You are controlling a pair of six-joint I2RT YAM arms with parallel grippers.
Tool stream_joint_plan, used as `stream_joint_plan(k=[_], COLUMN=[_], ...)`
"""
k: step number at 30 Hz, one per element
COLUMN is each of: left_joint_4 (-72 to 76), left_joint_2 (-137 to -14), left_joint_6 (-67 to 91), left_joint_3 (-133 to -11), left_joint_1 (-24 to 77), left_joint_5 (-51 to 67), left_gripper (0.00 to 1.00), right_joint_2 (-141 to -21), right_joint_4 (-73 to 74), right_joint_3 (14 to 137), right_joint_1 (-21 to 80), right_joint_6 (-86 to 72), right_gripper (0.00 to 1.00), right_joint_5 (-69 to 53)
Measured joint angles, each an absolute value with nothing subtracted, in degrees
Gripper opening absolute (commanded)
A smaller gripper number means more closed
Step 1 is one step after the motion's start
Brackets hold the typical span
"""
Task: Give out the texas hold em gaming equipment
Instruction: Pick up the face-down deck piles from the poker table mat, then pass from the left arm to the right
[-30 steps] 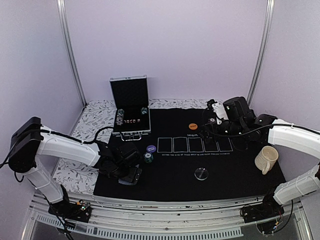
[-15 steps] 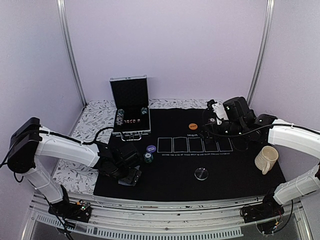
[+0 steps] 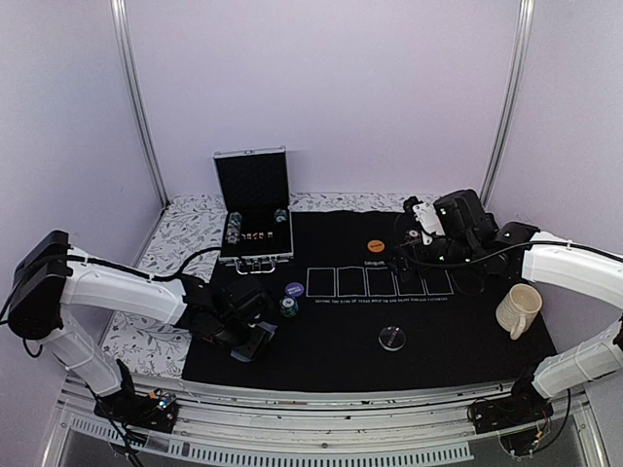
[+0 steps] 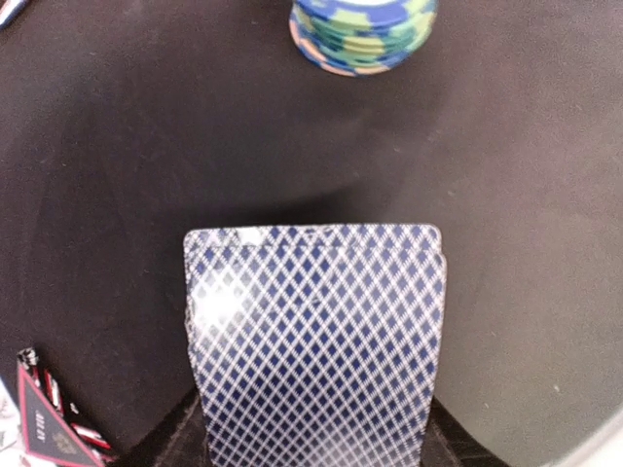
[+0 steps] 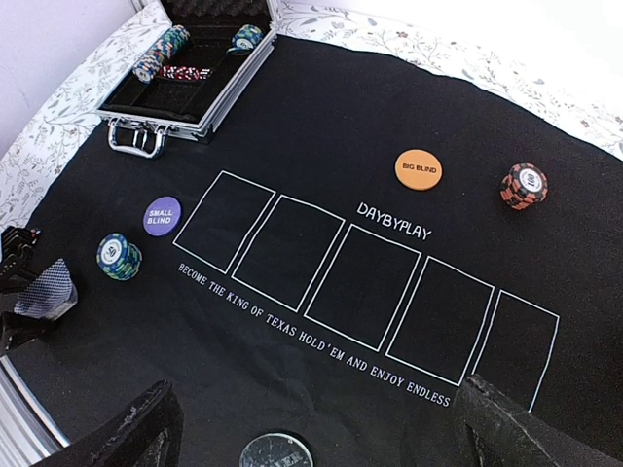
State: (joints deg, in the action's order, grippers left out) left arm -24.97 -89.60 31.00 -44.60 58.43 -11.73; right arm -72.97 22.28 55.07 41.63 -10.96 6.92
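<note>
1. The left jaws are mostly hidden beneath the playing cards (image 4: 313, 341) they clamp. The cards' near end is cut off by the frame edge. They sit at the near-left of the black mat (image 3: 438, 331), near a green-blue chip stack (image 4: 362, 34).
2. The right jaws gape wide, holding nothing. The clear disc (image 5: 276, 452) is half cut off between them.
3. Legible: "BIG BLIND" on the orange disc (image 5: 419, 169), "SMALL BLIND" on the purple disc (image 5: 162, 216), "DAYBYPLAY" on the mat.
4. A floral cloth (image 3: 185, 229) covers the surface, and the walls (image 3: 321, 88) are pale lilac.

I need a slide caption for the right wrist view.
Poker mat, orange Big Blind button, purple Small Blind button, green chip stack, red chip stack, open case.
</note>
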Motion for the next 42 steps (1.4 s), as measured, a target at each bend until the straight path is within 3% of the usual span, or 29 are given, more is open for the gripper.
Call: stream_joint_plan(k=[10, 21, 42], left_joint_4=[-34.2, -39.4, -41.2], left_joint_2=[-82.0, -73.9, -73.0], left_joint_6=[22.7, 7.8, -6.0], left_joint_3=[-47.6, -59.2, -60.7], left_joint_1=[59.1, 64.5, 69.8], left_joint_5=[-11.0, -11.3, -14.8], left_gripper=[0.56, 0.54, 0.52], right_joint_2=[-72.0, -72.6, -93.3], right_joint_4=[21.6, 6.5, -6.5], right_joint_3=[55.1, 54.8, 60.0], right_joint_1=[42.4, 47.2, 55.9], right_joint_6=[-13.2, -22.3, -27.5], right_gripper=[0.99, 0.99, 0.99], right_joint_5=[1.1, -19.2, -29.2])
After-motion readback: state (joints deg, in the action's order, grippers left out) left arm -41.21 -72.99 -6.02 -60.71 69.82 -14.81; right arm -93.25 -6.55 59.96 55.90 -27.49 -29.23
